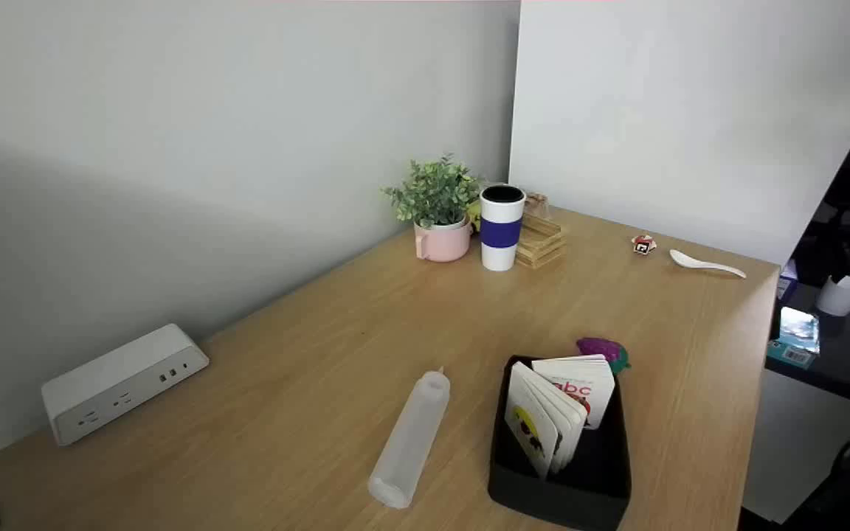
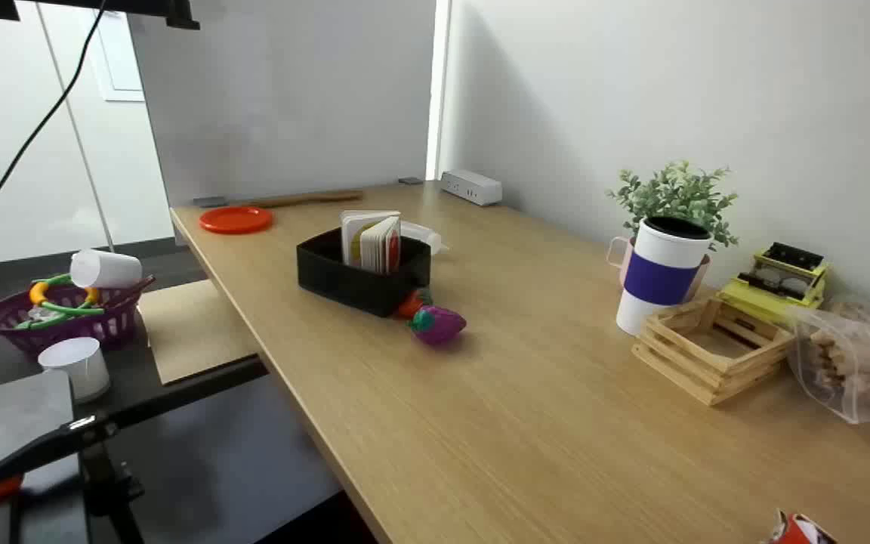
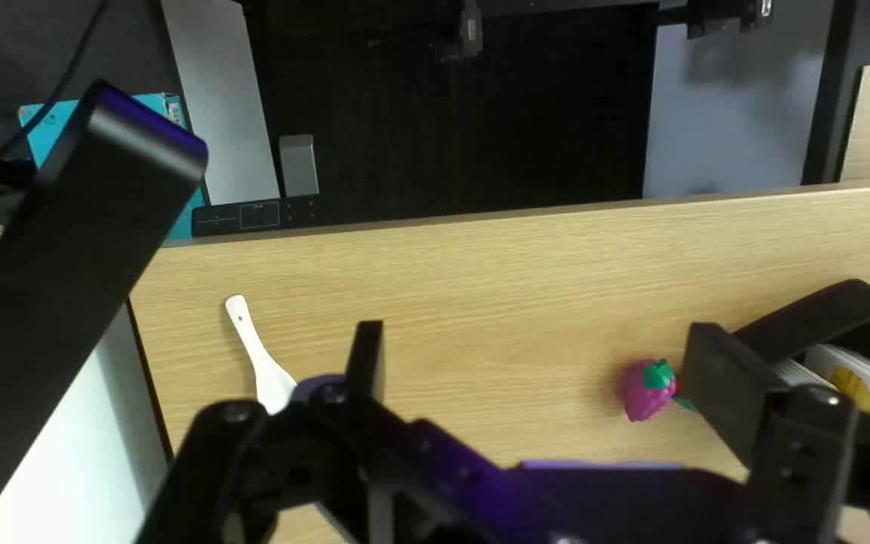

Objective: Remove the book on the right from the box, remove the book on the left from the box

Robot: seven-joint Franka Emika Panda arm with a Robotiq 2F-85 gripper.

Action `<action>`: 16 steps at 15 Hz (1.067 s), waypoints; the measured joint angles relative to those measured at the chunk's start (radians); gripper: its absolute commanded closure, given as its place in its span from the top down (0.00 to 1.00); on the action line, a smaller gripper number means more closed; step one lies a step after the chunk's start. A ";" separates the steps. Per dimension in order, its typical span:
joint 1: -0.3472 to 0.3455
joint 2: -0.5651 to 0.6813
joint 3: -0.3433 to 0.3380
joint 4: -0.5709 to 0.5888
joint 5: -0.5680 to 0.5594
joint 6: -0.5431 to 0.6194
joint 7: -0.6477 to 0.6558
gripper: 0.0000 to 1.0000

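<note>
In the black box (image 1: 552, 503), two board books (image 1: 554, 414) stand on edge, presumably for easy pinching; my gripper (image 3: 538, 351) gapes empty.

I get soft light on the light-brown wood-grain tabletop (image 1: 307, 383), a diffuse shadow (image 1: 63, 243) slanting over the plain grey wall (image 1: 285, 110), and my wrist view's upper middle sinks into black.

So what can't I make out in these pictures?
The books, lower edges: behind the box, in an exterior view.
The bottle, base: behind the books, in an exterior view.
The spoon, bowl partly: behind the end effector, wrist view.
The box, partly: cut off by the wrist view's right edge.
</note>
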 measured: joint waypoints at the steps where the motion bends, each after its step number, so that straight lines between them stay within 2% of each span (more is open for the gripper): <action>1: 0.000 0.000 0.000 0.000 0.000 0.000 0.000 1.00; 10: 0.002 0.000 -0.002 -0.001 0.015 0.006 -0.014 1.00; 13: 0.030 0.001 -0.037 0.000 0.061 0.038 -0.118 1.00; 16: 0.096 0.031 -0.106 0.036 0.116 0.067 -0.279 1.00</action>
